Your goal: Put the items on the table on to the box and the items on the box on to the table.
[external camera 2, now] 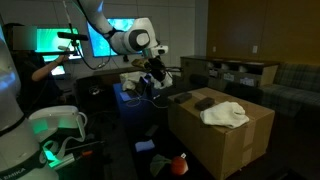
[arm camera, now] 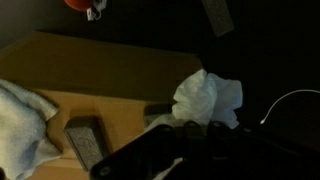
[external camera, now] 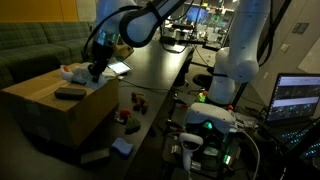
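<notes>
The brown box (external camera: 55,110) (external camera 2: 225,140) (arm camera: 110,70) carries a white cloth (external camera 2: 226,114) (arm camera: 20,130) and a dark remote-like bar (external camera: 68,93) (arm camera: 85,142). The dark table (external camera: 150,75) runs alongside it. My gripper (arm camera: 190,125) (external camera: 97,68) (external camera 2: 155,76) hangs over the box's edge on the table side, shut on a crumpled white cloth (arm camera: 208,98) that sticks out past the dark fingertips. In the wrist view another dark remote (arm camera: 217,15) and a red item (arm camera: 80,5) lie on a dark surface beyond the box.
Small red pieces (external camera: 135,101) and a blue block (external camera: 122,147) lie low beside the box. A red object (external camera 2: 178,163) sits at the box's foot. A lit laptop (external camera: 298,97), the arm's base (external camera: 225,70) and a couch (external camera: 30,50) ring the area.
</notes>
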Available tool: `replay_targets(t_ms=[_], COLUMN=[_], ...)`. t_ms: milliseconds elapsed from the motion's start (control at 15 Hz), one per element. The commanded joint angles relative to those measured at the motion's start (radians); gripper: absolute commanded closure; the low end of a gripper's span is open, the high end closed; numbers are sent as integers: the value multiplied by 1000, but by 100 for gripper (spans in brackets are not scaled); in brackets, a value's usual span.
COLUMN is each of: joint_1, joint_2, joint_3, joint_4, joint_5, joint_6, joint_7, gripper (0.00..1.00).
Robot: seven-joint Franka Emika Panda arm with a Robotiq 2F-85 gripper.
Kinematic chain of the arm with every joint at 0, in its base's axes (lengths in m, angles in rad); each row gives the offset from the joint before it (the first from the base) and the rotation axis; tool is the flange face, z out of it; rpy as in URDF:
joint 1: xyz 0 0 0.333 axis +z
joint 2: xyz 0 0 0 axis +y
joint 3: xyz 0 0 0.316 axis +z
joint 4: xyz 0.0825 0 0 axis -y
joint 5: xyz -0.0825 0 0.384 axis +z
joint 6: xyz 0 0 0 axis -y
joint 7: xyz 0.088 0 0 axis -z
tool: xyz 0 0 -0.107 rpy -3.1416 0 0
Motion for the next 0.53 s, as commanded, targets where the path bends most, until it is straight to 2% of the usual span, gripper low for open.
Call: replay_targets(t_ms=[0, 467], joint_1=[-21, 6], joint_2=[132, 405], joint_3=[-16, -89], joint_4=[178, 503], joint_5=[-80, -124], joint_6=[-2, 18], joint_7=[27, 5], gripper=[99, 99])
